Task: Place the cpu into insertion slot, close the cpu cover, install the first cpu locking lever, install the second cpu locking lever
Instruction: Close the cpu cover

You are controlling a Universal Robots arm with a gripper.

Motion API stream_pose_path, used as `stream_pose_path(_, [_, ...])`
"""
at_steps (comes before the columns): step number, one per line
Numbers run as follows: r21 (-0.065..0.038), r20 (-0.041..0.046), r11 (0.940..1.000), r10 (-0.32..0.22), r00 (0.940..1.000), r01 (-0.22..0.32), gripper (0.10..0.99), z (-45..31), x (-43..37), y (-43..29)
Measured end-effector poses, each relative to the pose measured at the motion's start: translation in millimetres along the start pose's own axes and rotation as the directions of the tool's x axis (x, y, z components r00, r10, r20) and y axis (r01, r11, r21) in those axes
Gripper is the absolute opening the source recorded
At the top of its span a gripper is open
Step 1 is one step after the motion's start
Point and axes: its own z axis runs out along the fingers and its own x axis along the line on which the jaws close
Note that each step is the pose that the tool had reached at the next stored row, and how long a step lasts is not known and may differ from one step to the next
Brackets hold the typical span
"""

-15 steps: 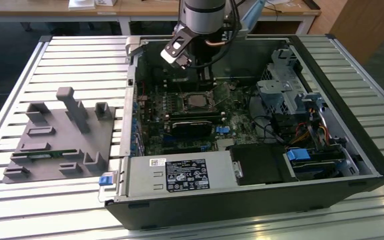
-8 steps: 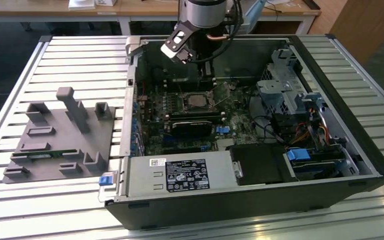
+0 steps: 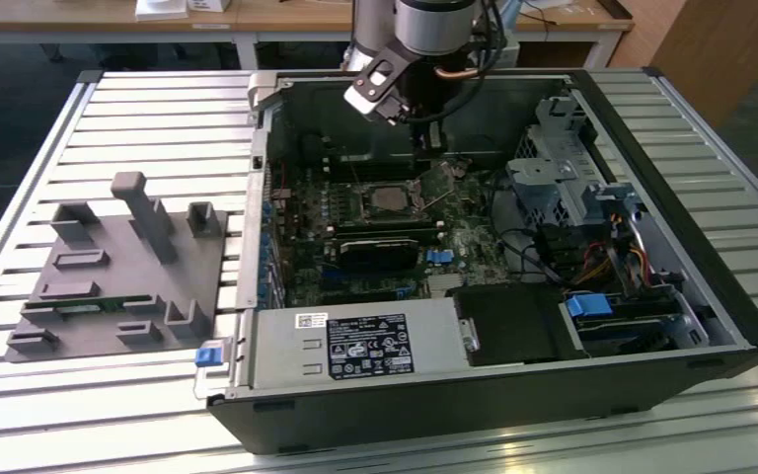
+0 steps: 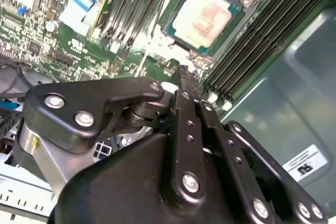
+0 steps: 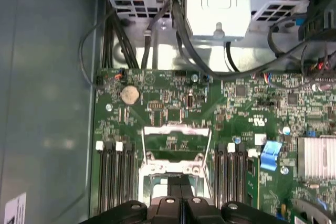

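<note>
We see the end effector [image 4: 187,73], pressed together, hanging near the cpu [image 4: 205,17], with memory slots [image 4: 247,45] flanking both sides.

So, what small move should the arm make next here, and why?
Probably nudge the cpu cover down over the insertion slot. The cpu already sits in the slot, the cover looks swung open beyond it, and the shut gripper hovers close by, holding nothing.
</note>
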Motion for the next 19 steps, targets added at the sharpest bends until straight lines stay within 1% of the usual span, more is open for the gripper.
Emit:
stream_pose_path(3, [0.009,0.0002,1.0000,0.000,1.0000,0.000,0.106,0.4,0.0,3.5])
stream_pose_path(4, [0.016,-0.0001,0.9999,0.000,1.0000,0.000,0.106,0.6,0.0,5.4])
stream_pose_path(6, [0.032,-0.0001,0.9995,0.001,1.0000,-0.001,0.106,1.0,-0.1,10.2])
stream_pose_path(7, [0.038,0.0000,0.9993,0.001,1.0000,-0.001,0.106,1.1,-0.1,12.0])
stream_pose_path(8, [0.041,0.0001,0.9992,0.001,1.0000,-0.001,0.106,1.2,-0.1,13.3])
stream_pose_path(13, [0.042,-0.0006,0.9991,0.001,1.0000,-0.001,0.106,3.0,-0.1,15.8])
stream_pose_path(17, [0.042,-0.0005,0.9991,0.001,1.0000,-0.001,0.106,6.7,-0.2,20.3])
stream_pose_path(19, [0.042,-0.0003,0.9991,0.000,1.0000,0.000,0.106,7.3,-0.2,23.3])
